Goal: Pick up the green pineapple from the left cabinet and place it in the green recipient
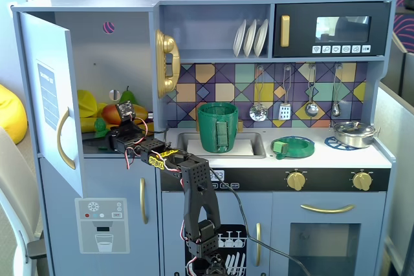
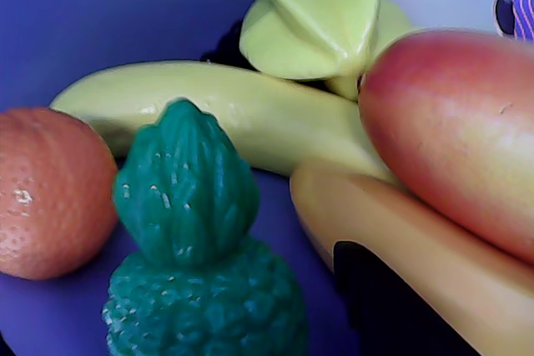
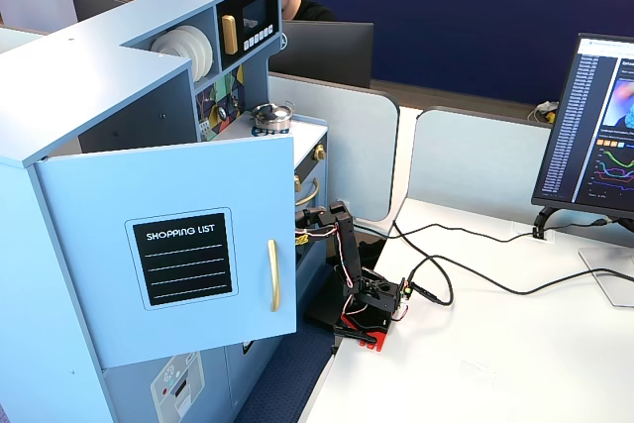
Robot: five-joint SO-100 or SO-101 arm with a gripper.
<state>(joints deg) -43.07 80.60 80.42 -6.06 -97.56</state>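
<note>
the left cabinet (image 1: pixel 45 95) stands with its flat grey-blue door swung wide, a curved yellow handle on the door's edge; in a fixed view the door's outer face (image 3: pixel 168 245) shows a dark shopping-list label. on the cabinet's shelf the green pineapple (image 2: pixel 196 248) sits upright, glossy plastic with a bumpy oval body and a pebbled, pointed crown, close under the wrist camera. just beside the pineapple lie a dimpled orange (image 2: pixel 46 193), a smooth pale banana (image 2: pixel 250 110), a ridged yellow-green starfruit (image 2: pixel 317 14) and a smooth red-orange mango (image 2: pixel 455 131). the claw (image 1: pixel 119 130) reaches into the cabinet near the fruit; it is wide open. the green recipient (image 1: pixel 218 126), a ribbed dark green cylinder with a strap handle, stands in the sink, well apart from the cabinet
</note>
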